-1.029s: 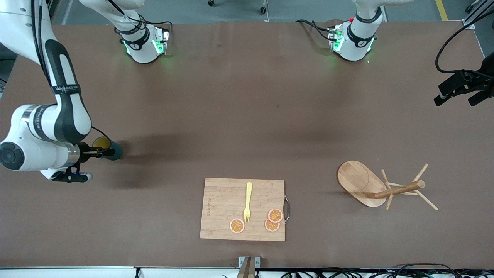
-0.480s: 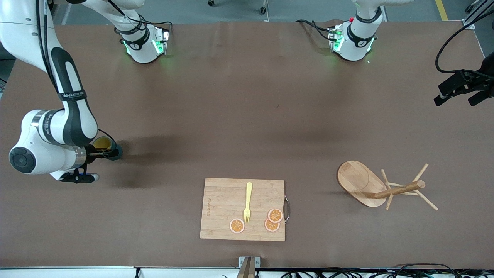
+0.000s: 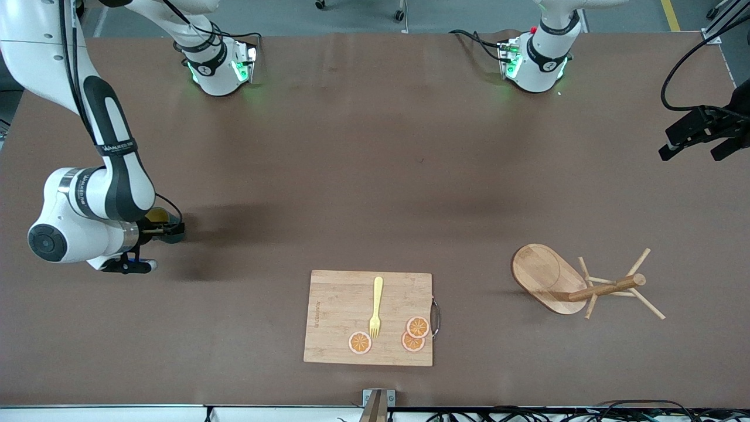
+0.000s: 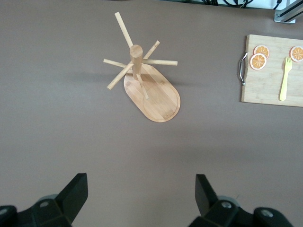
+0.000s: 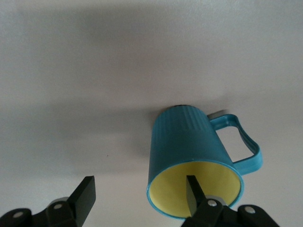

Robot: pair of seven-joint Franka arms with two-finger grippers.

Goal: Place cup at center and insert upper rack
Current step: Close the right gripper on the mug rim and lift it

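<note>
The teal cup (image 3: pixel 159 217) with a yellow inside stands on the table near the right arm's end, mostly hidden under my right wrist. In the right wrist view the cup (image 5: pixel 187 142) is upright, its handle pointing sideways. My right gripper (image 3: pixel 167 230) is open, with one fingertip (image 5: pixel 193 190) over the cup's mouth and the other outside its wall; the gripper's midpoint (image 5: pixel 139 194) lies beside the rim. The wooden mug tree (image 3: pixel 556 280) stands upright toward the left arm's end; it also shows in the left wrist view (image 4: pixel 151 92). My left gripper (image 3: pixel 696 152) waits open, high above it (image 4: pixel 142 194).
A bamboo cutting board (image 3: pixel 334 316) with a yellow fork (image 3: pixel 375 306) and orange slices (image 3: pixel 412 334) lies near the front camera, at the table's middle. The board also shows in the left wrist view (image 4: pixel 270 80).
My right arm has shifted a little toward the table's middle and closed in on the cup, which now shows less. The cup, mug tree and left arm have not moved.
</note>
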